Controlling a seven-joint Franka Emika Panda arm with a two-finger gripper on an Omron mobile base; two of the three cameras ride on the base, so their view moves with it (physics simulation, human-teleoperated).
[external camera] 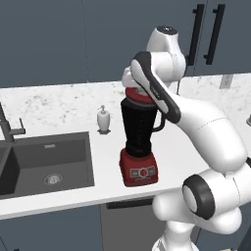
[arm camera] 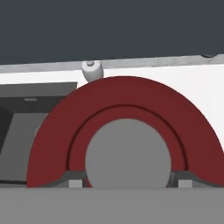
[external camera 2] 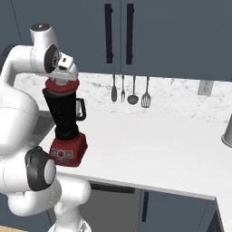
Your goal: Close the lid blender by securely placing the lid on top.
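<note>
The blender [external camera: 140, 128] stands near the counter's front edge, a black tapered jar [external camera 2: 63, 113] with a side handle on a red boxy base [external camera 2: 68, 150]. The red lid [external camera 2: 62, 85] hangs just above the jar's rim [external camera: 139, 96]. My gripper [external camera 2: 64, 77] holds it from above. In the hand view the lid [arm camera: 127, 94] spreads wide and red, and the gripper [arm camera: 127, 179] has one fingertip [arm camera: 75, 180] pressed against each side of the grey knob [arm camera: 127, 153]. From the left base view my forearm hides the fingers.
A white soap dispenser [external camera: 103, 119] stands left of the blender, beside the sink [external camera: 44, 162] and faucet [external camera: 7, 125]. Utensils [external camera 2: 132, 89] hang on the back wall. A grey metal vessel [external camera 2: 227, 131] sits at the far right. Dark cabinets hang overhead.
</note>
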